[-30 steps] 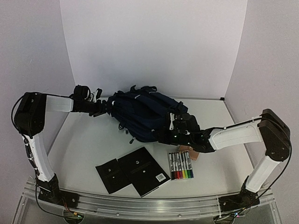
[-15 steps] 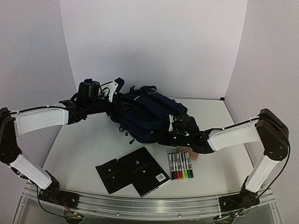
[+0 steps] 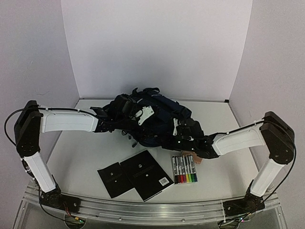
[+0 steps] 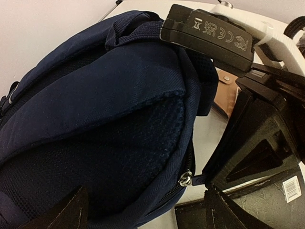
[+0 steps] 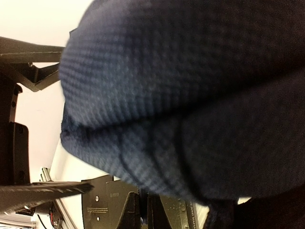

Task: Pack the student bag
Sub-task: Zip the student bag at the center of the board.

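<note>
The navy student bag point(image 3: 162, 110) lies mid-frame on the worktop point(image 3: 81, 148). The left gripper point(image 3: 145, 116) hovers over it, fingers spread wide. The right gripper point(image 3: 177, 136) meets its lower-right edge, fingers pressed together; whether they pinch fabric is unclear.

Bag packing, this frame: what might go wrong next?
1. The open left gripper hangs over the bag, close to the right gripper; the two may collide.
2. The right gripper is shut at the bag's near edge, so any pull may drag the bag onto the markers and notebooks.
</note>
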`<action>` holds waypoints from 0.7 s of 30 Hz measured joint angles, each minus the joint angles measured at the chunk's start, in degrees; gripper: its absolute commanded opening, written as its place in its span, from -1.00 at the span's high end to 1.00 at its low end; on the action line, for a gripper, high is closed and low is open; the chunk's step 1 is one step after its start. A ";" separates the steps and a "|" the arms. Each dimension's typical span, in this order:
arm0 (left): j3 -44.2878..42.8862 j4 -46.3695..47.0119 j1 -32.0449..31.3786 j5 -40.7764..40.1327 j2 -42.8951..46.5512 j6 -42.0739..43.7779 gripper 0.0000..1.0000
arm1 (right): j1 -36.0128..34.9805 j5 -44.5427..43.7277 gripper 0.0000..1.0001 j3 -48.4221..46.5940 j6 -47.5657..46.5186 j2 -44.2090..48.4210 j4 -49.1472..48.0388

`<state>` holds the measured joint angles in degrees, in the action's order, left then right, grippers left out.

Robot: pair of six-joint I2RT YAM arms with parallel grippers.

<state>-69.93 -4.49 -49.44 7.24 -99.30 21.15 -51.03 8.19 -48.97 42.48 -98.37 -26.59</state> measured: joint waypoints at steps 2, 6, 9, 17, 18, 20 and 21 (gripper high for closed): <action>-1.06 -0.02 -0.37 -0.80 -1.11 0.85 -0.56 | 0.00 -0.02 1.00 0.23 0.00 0.03 -0.19; -3.05 -0.39 -1.09 -2.84 -3.25 2.36 0.26 | 0.00 -0.50 1.00 0.85 0.21 0.34 -0.41; -4.01 -0.48 -1.77 -5.80 -4.62 3.16 0.77 | 0.00 -1.81 1.00 1.87 1.07 1.31 -0.32; -2.32 2.50 -4.14 -9.58 -4.84 4.80 1.00 | -0.19 -7.79 1.00 3.42 4.09 6.84 4.24; -1.69 3.30 -4.43 -9.63 -4.72 4.99 1.00 | -0.22 -8.35 1.00 3.80 4.53 7.60 4.82; -0.43 4.75 -4.94 -9.56 -4.30 5.50 1.00 | -0.24 -8.86 1.00 4.73 5.48 8.85 5.45; 0.02 5.24 -5.18 -9.51 -4.04 5.69 1.00 | -0.22 -8.86 1.00 5.22 5.91 9.29 5.53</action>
<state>-69.91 0.75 -54.62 -2.27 -103.35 26.84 -51.25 -0.67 -43.76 48.39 -89.08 -21.06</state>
